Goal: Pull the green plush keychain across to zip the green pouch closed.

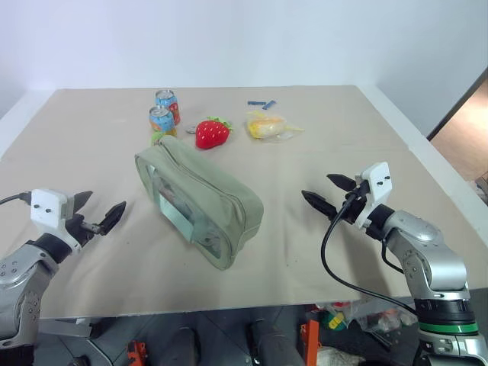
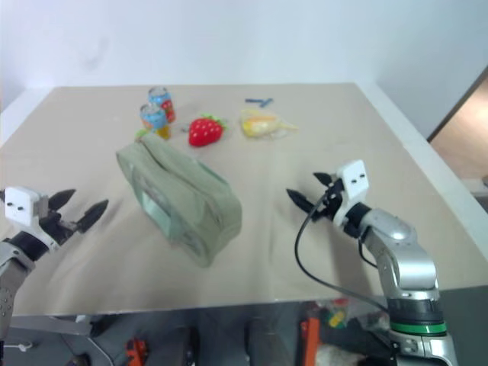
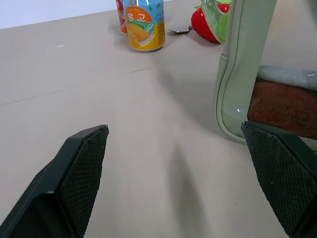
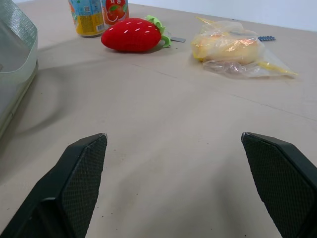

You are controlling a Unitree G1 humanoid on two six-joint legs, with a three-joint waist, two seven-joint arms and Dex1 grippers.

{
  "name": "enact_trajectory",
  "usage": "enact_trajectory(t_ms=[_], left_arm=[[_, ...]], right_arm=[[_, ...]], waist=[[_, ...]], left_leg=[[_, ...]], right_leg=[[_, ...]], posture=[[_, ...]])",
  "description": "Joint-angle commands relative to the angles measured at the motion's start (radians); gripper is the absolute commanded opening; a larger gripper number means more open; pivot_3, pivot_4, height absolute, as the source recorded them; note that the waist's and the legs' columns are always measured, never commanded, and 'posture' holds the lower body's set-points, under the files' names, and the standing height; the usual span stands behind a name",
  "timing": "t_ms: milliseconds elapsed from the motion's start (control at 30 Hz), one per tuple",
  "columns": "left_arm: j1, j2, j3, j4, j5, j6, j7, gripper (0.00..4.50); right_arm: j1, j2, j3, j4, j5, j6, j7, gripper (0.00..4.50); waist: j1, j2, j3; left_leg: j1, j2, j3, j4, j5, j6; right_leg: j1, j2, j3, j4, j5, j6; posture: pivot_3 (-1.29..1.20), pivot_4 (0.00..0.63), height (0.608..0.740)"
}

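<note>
Bright, even light falls from overhead across the beige table (image 1: pixel 320 252), leaving only soft, faint shadows; a pale one spreads beside the green pouch (image 3: pixel 237 74) in the left wrist view. The head views are somewhat hazy. In both wrist views the near black fingers (image 4: pixel 69 193) look slightly soft, and no glare shows.

The only print I can read is on the orange can (image 3: pixel 144 25) at the far side of the counter (image 1: pixel 320 229), where two white Korean characters, "망고", stand on its label; the lettering on the red can (image 4: pixel 115 11) beside it is too small to read.
</note>
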Motion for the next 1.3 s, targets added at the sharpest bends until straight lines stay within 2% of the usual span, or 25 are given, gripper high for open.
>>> enact_trajectory(t_ms=[33,500,667,800,900,967,1067,1167,1300], left_arm=[[-0.016,0.015,0.023,-0.028,-0.01,0.006,0.001,4.45],[-0.012,0.05,0.038,-0.101,-0.13,0.068,-0.097,4.45],[0.019,0.136,0.105,-0.18,-0.281,0.159,-0.216,4.45],[0.097,0.245,0.147,-0.35,-0.442,0.27,-0.336,4.45],[0.173,0.321,0.12,-0.487,-0.456,0.294,-0.417,4.45],[0.196,0.334,0.118,-0.523,-0.464,0.289,-0.44,4.45],[0.153,0.337,0.094,-0.544,-0.503,0.299,-0.418,4.45],[0.102,0.326,0.04,-0.553,-0.536,0.316,-0.382,4.45],[0.083,0.318,-0.016,-0.565,-0.522,0.315,-0.372,4.45]], right_arm=[[-0.031,-0.013,-0.034,0.012,0.005,-0.026,0.013,4.5],[-0.033,-0.015,-0.026,0.036,0.001,-0.051,0.042,4.5],[-0.051,-0.026,-0.031,0.042,0.013,-0.039,0.061,4.5],[-0.1,-0.067,-0.036,0.023,0.074,0.02,0.133,4.5],[-0.143,-0.131,-0.005,-0.05,0.142,0.087,0.243,4.5],[-0.176,-0.162,0.015,-0.09,0.18,0.137,0.288,4.5],[-0.248,-0.188,0.042,-0.181,0.296,0.279,0.323,4.5],[-0.284,-0.151,0.082,-0.276,0.387,0.37,0.298,4.5],[-0.303,-0.067,0.151,-0.259,0.332,0.351,0.228,4.5]], waist=[[0.0,0.0,0.0],[0.0,0.0,0.0],[-0.001,0.0,0.0],[-0.004,0.0,0.001],[-0.004,0.001,0.001],[-0.004,0.001,0.001],[-0.004,0.001,0.001],[-0.003,0.001,0.001],[-0.004,0.001,0.001]], left_leg=[[0.0,0.0,0.0,0.0,0.0,0.0],[0.0,0.0,0.0,0.0,0.0,0.0],[0.0,0.0,0.0,0.0,0.0,0.0],[-0.001,0.001,0.002,0.0,0.0,0.0],[-0.001,0.001,0.003,0.0,0.0,0.0],[-0.001,0.0,0.003,-0.001,0.0,0.0],[0.0,0.003,0.003,-0.001,0.0,0.0],[0.0,0.006,0.002,0.0,0.0,0.0],[0.0,0.01,0.003,0.0,0.0,0.0]], right_leg=[[0.0,0.0,0.0,0.0,0.0,0.0],[0.0,0.0,0.0,0.0,0.0,0.0],[0.0,0.0,0.0,0.0,0.0,0.0],[-0.002,0.0,0.001,0.0,0.0,0.0],[-0.002,-0.001,0.001,0.0,0.0,0.0],[-0.003,-0.001,0.002,0.0,0.0,0.0],[-0.003,0.001,0.001,0.001,0.0,-0.001],[-0.003,0.005,0.0,0.001,0.0,-0.003],[-0.003,0.008,0.001,0.0,0.0,-0.004]], posture=[[0.0,0.15,0.74],[0.0,0.15,0.74],[0.0,0.15,0.74],[0.0,0.15,0.74],[0.0,0.15,0.74],[0.0,0.15,0.74],[0.0,0.15,0.74],[0.0,0.15,0.74],[0.0,0.15,0.74]])
